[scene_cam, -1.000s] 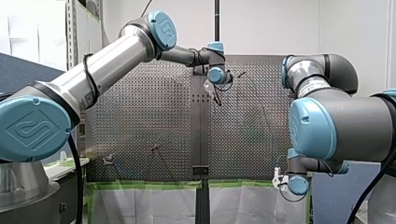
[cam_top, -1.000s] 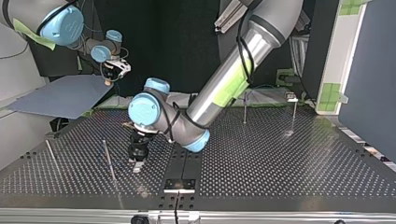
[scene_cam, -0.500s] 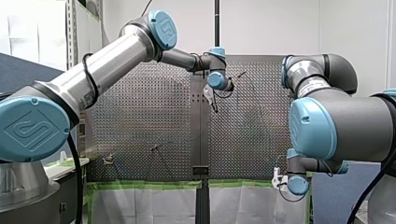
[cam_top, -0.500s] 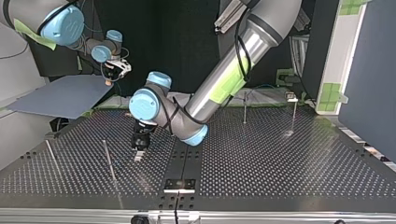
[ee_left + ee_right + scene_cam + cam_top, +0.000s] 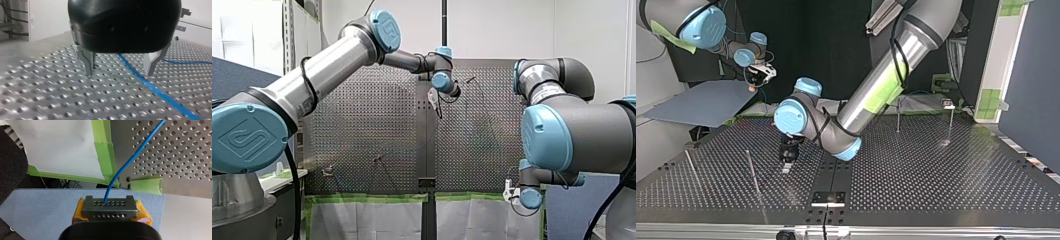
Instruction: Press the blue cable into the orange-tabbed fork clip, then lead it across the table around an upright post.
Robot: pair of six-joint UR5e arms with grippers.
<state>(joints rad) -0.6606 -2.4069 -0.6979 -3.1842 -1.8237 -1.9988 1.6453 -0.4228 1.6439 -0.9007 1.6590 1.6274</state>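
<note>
left arm point(image 5: 886, 85): reaches way out over the bench point(image 5: 936, 165), past the dark middle strip, with the wrist bent down.
left tool point(image 5: 119, 74): released. The two metal fingers point(image 5: 88, 62) are spread wide and point straight down, with the tips right at the perforated surface. Honestly can't tell if they touch it.
cable point(image 5: 150, 86): blue, lying flat on the bench. It runs through the gap between the left tool's fingers, closer to one finger than the other, and as far as I can see it touches neither. It carries on ahead of the tool and behind it, and another stretch curves over the bench further behind.
post point(image 5: 752, 172): thin and upright, near the left tool on the side toward my right arm.
second post point(image 5: 690, 167): further out on that same side.
far posts point(image 5: 898, 115): two more on the tool's other side, well apart from it.
right tool point(image 5: 109, 208): clenched on the cable, which comes out of the middle of the holed metal plate, with yellow pads point(image 5: 143, 213) on either side. It hangs off the bench past a corner, over a blue sheet point(image 5: 37, 207).
cable, right end: rises from the right tool, passes the green tape point(image 5: 105, 157) on the bench edge and heads out over the perforated plate.
</note>
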